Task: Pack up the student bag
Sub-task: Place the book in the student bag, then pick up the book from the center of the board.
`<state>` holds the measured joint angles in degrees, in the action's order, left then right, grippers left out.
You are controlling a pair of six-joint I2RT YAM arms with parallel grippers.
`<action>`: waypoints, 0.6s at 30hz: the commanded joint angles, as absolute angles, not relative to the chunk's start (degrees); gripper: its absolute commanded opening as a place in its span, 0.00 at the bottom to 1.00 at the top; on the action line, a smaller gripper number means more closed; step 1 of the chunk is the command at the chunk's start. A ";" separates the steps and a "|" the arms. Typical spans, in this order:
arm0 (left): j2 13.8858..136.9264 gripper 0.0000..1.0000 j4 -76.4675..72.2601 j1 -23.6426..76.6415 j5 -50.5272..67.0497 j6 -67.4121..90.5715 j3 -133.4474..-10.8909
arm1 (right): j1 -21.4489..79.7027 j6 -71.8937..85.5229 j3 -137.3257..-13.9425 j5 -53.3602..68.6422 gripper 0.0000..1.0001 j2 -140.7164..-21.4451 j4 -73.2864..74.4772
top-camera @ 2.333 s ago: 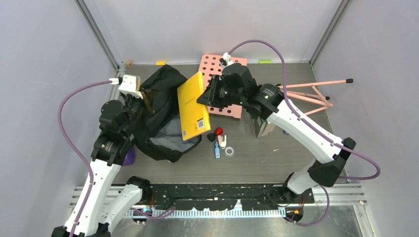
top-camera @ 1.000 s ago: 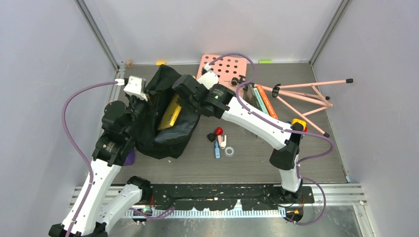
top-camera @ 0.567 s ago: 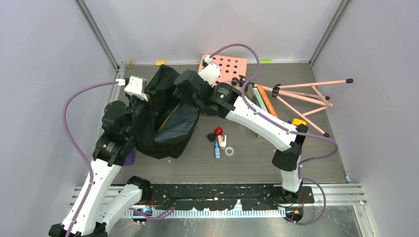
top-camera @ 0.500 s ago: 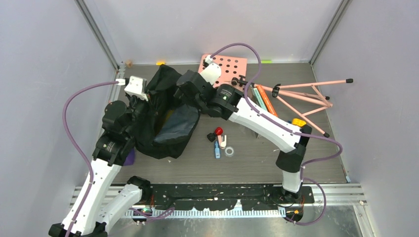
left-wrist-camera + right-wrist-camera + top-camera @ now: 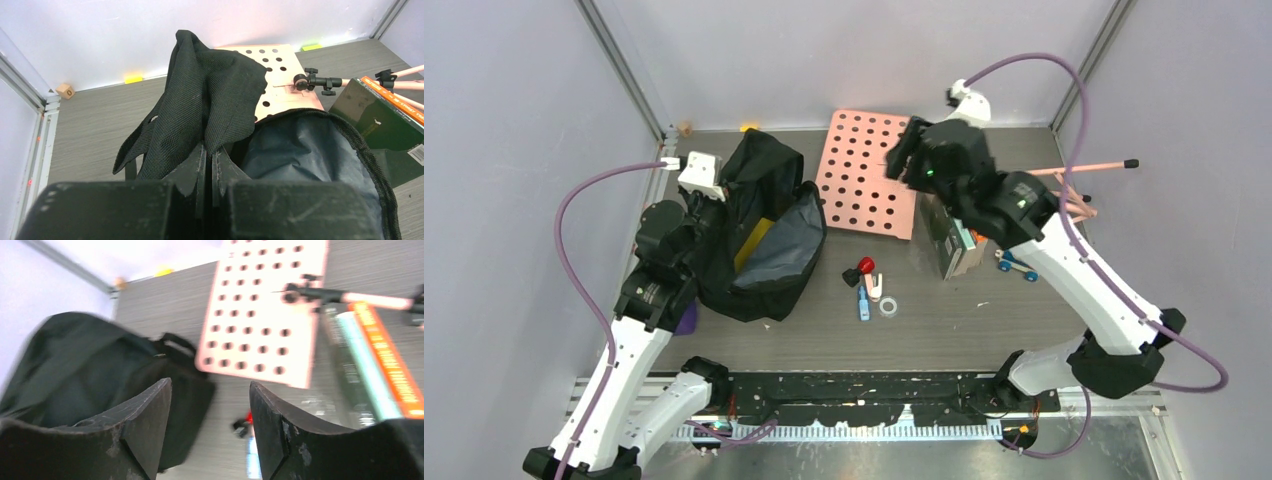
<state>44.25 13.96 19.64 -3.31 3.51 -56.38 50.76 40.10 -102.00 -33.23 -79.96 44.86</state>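
The student bag [image 5: 774, 262] is a black backpack lying at the left, its mouth open toward the right and its grey lining showing. A yellow book [image 5: 749, 243] sits inside it. My left gripper [image 5: 714, 205] is shut on the bag's black top fabric [image 5: 210, 95] and holds the flap up; in the left wrist view the jaws [image 5: 207, 150] are pinched together on the cloth. My right gripper [image 5: 902, 160] is open and empty, raised above the pegboard's right edge, well clear of the bag [image 5: 90, 370]. In the right wrist view it [image 5: 210, 385] is blurred.
A pink pegboard [image 5: 869, 175] lies at the back centre. Upright books [image 5: 952, 240] and a pink tripod [image 5: 1074, 190] are at the right, with a toy car [image 5: 1016, 265]. A red-and-black piece [image 5: 861, 270], a blue item [image 5: 863, 306] and a tape ring [image 5: 888, 306] lie mid-table.
My right gripper carried the yellow book into the bag, let it go, and drew back up and to the right. My left gripper has kept its hold on the bag.
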 commanded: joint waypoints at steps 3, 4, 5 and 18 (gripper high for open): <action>44.29 0.00 13.54 19.78 -6.07 1.62 -55.82 | 37.25 28.80 -99.63 -21.69 0.63 -79.80 58.61; 44.48 0.00 13.61 19.78 -6.21 1.52 -55.89 | 35.31 27.41 -99.37 -21.15 0.63 -80.20 60.93; 44.59 0.00 13.68 19.78 -6.42 1.43 -55.93 | 34.53 26.76 -99.13 -21.08 0.62 -80.76 61.80; 45.88 0.00 14.04 19.78 -5.44 1.59 -56.16 | 26.35 21.05 -91.97 -15.45 0.56 -88.19 66.35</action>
<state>45.54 13.96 19.77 -4.93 2.33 -56.31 27.70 22.81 -93.51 -17.82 -87.29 64.95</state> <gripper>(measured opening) 0.034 0.571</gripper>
